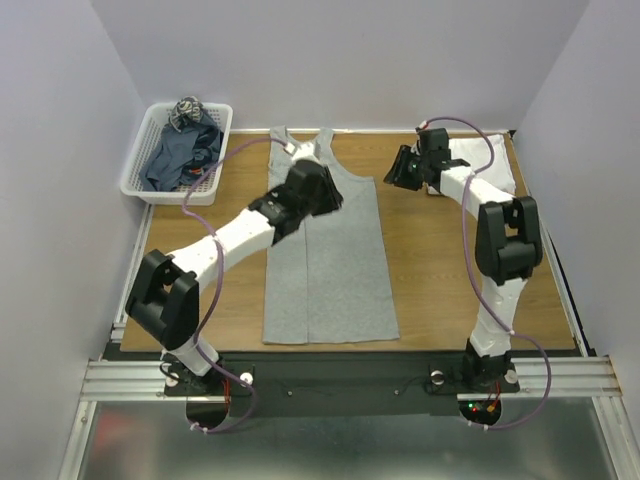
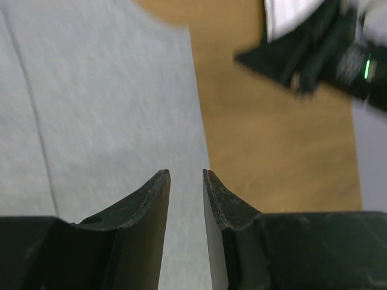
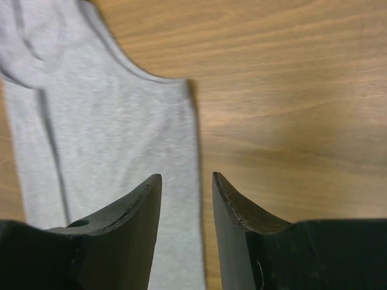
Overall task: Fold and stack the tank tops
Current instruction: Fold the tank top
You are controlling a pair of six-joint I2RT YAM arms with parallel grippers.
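A light heather-grey tank top [image 1: 335,270] lies spread flat in the middle of the table, straps toward the back. My left gripper [image 1: 328,195] hovers over its upper part. In the left wrist view the gripper [image 2: 186,172] is open, nothing between the fingers, with grey cloth [image 2: 109,103] beneath and the top's right edge just past the fingertips. My right gripper [image 1: 405,172] hangs just right of the top's shoulder. In the right wrist view it [image 3: 186,175] is open and empty, above the grey top's [image 3: 103,139] right side edge. A white tank top [image 1: 492,160] lies at the back right.
A white lattice basket [image 1: 140,165] stands at the back left and holds dark blue-grey tops [image 1: 178,152]. Bare wooden table [image 1: 440,270] shows to the right of the grey top. White walls close in both sides and the back.
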